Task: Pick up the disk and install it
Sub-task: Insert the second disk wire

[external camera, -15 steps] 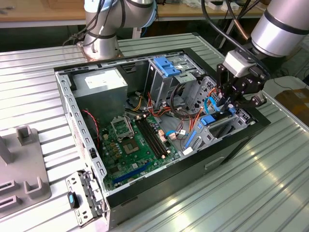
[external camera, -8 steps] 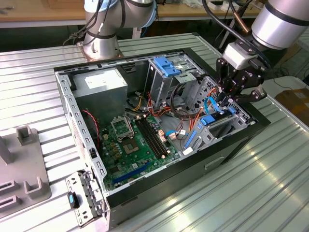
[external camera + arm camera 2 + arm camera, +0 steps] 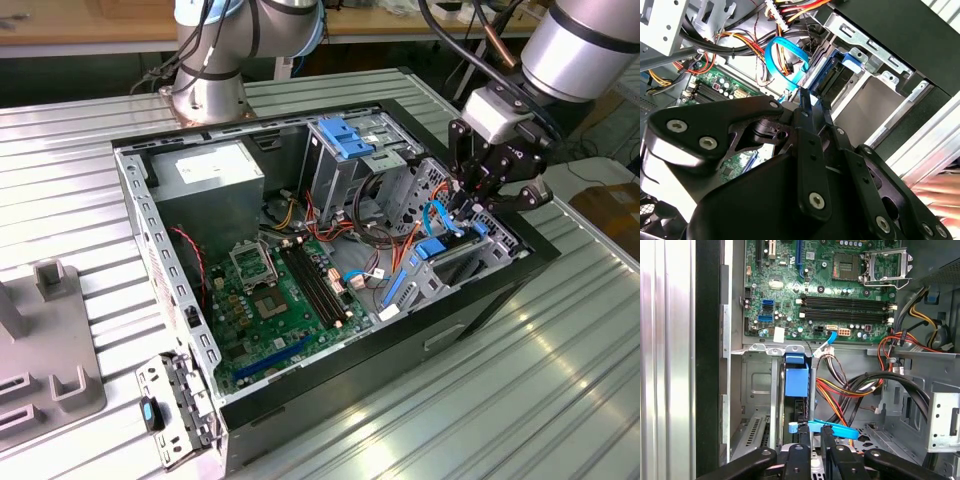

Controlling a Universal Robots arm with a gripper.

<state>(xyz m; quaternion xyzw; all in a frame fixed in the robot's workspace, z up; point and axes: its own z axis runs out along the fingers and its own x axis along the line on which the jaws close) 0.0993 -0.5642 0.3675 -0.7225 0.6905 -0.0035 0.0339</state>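
Gripper (image 3: 813, 432), clamped on the blue cable, held it at the grey steel drive cage (image 3: 757, 390).
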